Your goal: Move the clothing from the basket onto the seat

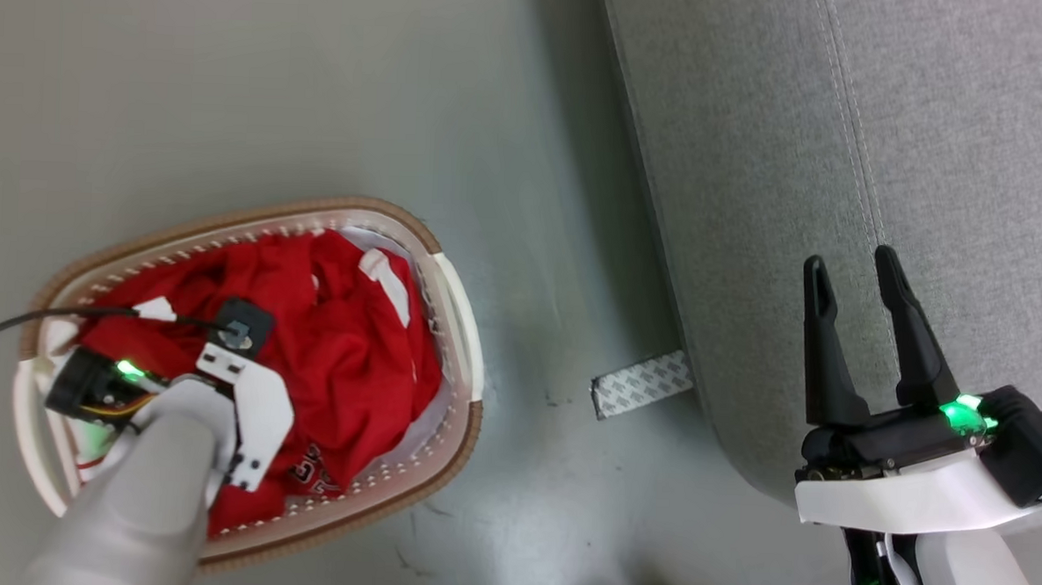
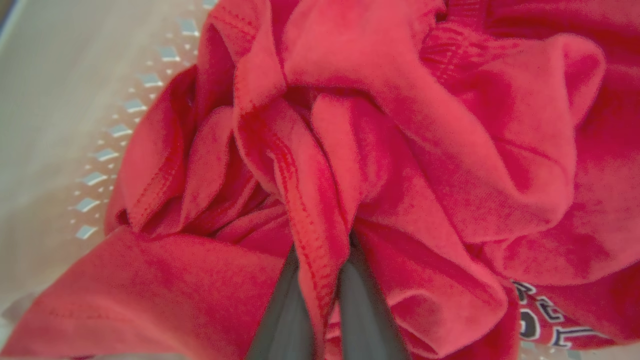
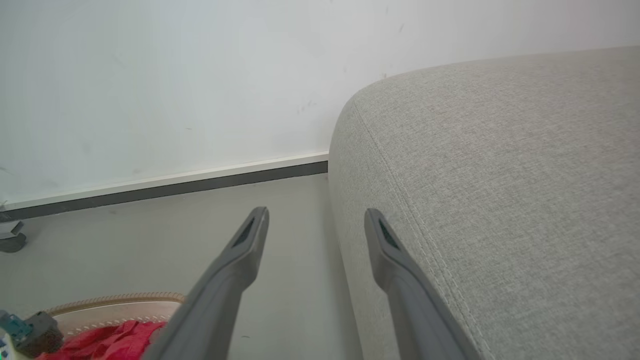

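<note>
The red clothing (image 1: 351,347) lies bunched in the oval cream basket (image 1: 471,431) at the lower left, with dark print showing at its near edge. My left arm reaches down into it. In the left wrist view my left gripper (image 2: 322,250) is shut on a hemmed fold of the red clothing (image 2: 400,150), which is pinched between the fingers (image 2: 365,310). My right gripper (image 1: 852,263) hovers open and holds nothing at the near left corner of the grey seat (image 1: 931,170). The right wrist view has the right gripper (image 3: 316,215) beside the seat (image 3: 500,175).
Grey floor separates the basket from the seat. A patterned grey tape strip (image 1: 642,384) lies on the floor at the seat's base. A black cable (image 1: 36,315) runs to my left wrist. A white wall with a dark baseboard (image 3: 175,182) stands behind.
</note>
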